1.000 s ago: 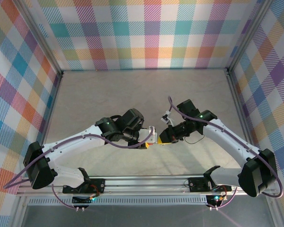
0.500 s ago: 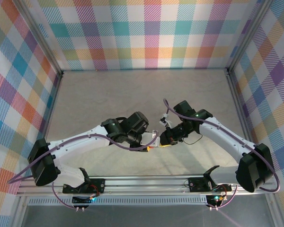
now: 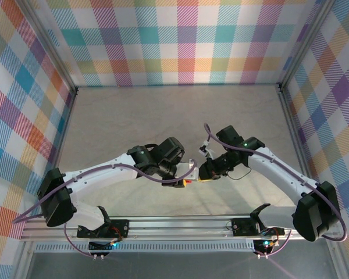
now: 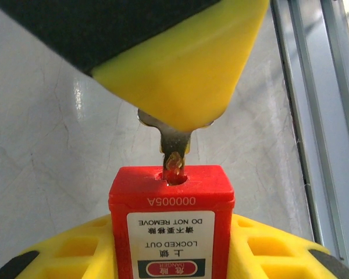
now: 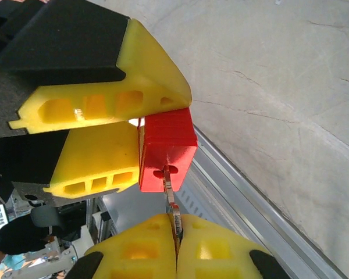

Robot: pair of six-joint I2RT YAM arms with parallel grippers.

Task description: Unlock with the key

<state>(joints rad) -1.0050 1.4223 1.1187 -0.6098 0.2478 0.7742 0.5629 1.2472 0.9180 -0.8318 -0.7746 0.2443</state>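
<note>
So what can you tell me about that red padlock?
The padlock has a red, plastic-looking body with a white label reading DANGER, LOCKED OUT, DO NOT REMOVE. The left gripper's yellow fingers clamp it above the table, keyhole toward the right gripper, whose metal key sits in it.

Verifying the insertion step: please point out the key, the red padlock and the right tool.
key (image 4: 174, 142): left wrist view, on the bare metal blade.
red padlock (image 5: 167, 132): right wrist view, on its ribbed red side.
right tool (image 5: 176, 229): right wrist view, midway between its closed tips.
</note>
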